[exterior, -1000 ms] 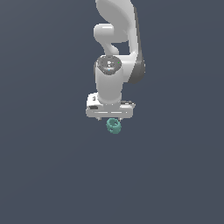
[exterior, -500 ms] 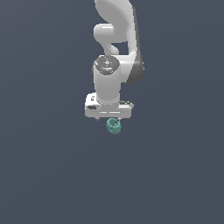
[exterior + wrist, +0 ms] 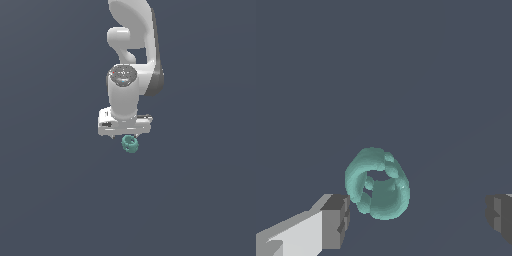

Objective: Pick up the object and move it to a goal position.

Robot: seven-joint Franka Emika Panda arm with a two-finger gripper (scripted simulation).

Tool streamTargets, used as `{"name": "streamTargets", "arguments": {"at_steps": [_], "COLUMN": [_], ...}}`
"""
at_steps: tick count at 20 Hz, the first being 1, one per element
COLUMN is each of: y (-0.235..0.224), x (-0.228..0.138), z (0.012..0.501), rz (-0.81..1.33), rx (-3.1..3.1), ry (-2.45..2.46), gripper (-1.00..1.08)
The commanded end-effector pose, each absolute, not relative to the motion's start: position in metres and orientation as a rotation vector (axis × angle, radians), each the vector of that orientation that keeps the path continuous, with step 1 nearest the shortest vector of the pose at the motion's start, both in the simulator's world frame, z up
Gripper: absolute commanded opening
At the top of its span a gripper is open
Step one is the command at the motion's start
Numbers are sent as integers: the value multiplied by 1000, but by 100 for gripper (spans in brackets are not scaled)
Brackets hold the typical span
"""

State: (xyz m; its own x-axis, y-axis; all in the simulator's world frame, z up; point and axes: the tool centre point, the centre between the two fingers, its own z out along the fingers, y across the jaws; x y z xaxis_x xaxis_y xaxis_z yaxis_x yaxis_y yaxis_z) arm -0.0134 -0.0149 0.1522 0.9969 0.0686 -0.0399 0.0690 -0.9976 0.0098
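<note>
In the wrist view two dark grey finger pads [image 3: 336, 222] stand wide apart at either side of the frame, one carried on a pale white finger, the other only partly in sight at the edge. The gripper [image 3: 418, 220] is open to a broad span and has hold of nothing. Between the fingers, but much closer to the white-backed one, lies the small teal-green lumpy ring-shaped object [image 3: 377, 183] — its hole faces the camera, with knobbly rounded swellings round the rim. It sits just beside that pad's inner face; whether the two touch cannot be told. A clear gap separates it from the other pad.

Behind it spreads the flat, plain dark blue-grey ground [image 3: 406, 75], without markings.

In the exterior view the white Franka arm [image 3: 131, 60] hangs down from the top of the frame, its rounded wrist joint above a broad white hand block. The gripper [image 3: 127, 135] points downward, and the object [image 3: 130, 144] shows just below the block, slightly toward the exterior view's right of its centre — the fingers themselves are hard to make out here.
</note>
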Motion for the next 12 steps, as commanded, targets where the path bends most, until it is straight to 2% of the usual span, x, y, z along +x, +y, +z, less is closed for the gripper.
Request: {"name": "streamTargets", "arguments": {"at_steps": [1,12], "y": [-14,-7], "x": [-15,-22], "z": [150,136], "rz": [-60,-45], "rx": [3126,3076], "ry": [170,602], "gripper": [100,100]}}
